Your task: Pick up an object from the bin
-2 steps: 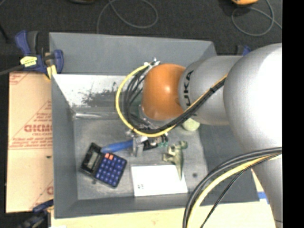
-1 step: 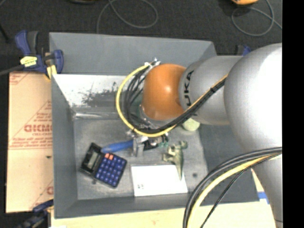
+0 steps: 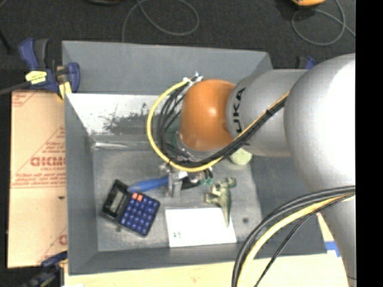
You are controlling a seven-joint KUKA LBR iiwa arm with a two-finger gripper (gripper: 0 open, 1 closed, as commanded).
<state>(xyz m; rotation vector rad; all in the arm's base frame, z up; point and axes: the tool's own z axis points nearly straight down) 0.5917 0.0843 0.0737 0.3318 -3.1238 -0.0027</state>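
Observation:
My gripper (image 3: 175, 182) reaches down under the orange wrist cover, near the middle of the bin floor. A blue stick-like thing (image 3: 146, 185) lies just left of it, and its right end runs up to the gripper. Whether it is gripped is hidden. A blue calculator (image 3: 131, 208) with a black display lies at the lower left. Directly below the gripper rests a flat white card (image 3: 200, 226). A green toy figure (image 3: 220, 193) stands to the gripper's right.
A pale green round thing (image 3: 242, 156) peeks out from under the arm at the right. The arm and its cables cover the bin's upper right. Bare grey floor shows along the back left of the bin.

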